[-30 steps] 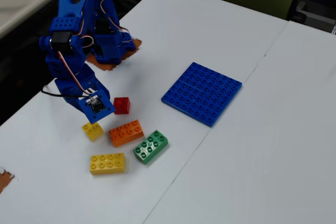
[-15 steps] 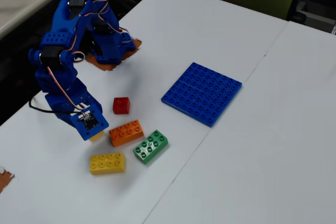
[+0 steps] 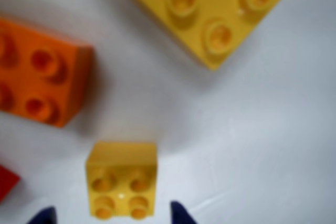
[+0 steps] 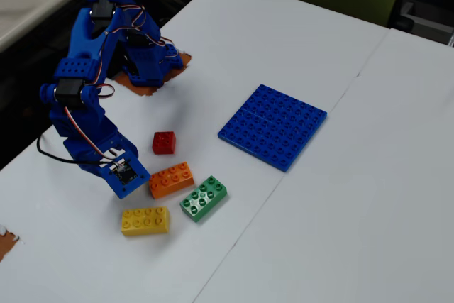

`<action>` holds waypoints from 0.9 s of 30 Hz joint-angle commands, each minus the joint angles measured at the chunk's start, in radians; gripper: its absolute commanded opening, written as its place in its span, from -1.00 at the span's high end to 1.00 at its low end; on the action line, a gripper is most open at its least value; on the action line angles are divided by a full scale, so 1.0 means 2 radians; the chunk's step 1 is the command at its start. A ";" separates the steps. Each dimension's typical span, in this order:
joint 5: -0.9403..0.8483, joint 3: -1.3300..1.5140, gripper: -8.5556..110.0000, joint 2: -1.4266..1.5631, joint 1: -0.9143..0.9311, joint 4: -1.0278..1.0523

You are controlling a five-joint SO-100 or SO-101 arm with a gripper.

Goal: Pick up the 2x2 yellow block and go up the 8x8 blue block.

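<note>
The 2x2 yellow block (image 3: 122,179) lies studs-up on the white table at the bottom of the wrist view. My gripper (image 3: 111,214) is open, one dark blue fingertip (image 3: 44,216) on the block's left and the other on its right, both apart from it. In the fixed view the blue arm's gripper (image 4: 122,175) is low over the table left of the orange brick and hides that small block. The 8x8 blue block (image 4: 273,125) lies flat further right, with nothing on it.
Close around the gripper are an orange brick (image 4: 170,179), a red brick (image 4: 164,142), a green brick (image 4: 203,198) and a long yellow brick (image 4: 145,221). In the wrist view the orange brick (image 3: 39,72) is upper left, the long yellow brick (image 3: 205,9) at top.
The arm has swung left and lowered over the small yellow block, which showed beside the gripper a second ago and is now covered in the fixed view. The bricks have not moved.
</note>
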 commanded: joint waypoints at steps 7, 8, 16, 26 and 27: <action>0.002 -0.018 0.42 -0.018 -0.001 -0.007; 0.002 -0.018 0.42 -0.020 -0.001 -0.008; 0.011 -0.023 0.61 -0.028 -0.006 -0.015; 0.031 -0.023 0.72 -0.027 -0.012 -0.012; 0.032 -0.023 0.73 -0.019 -0.013 -0.008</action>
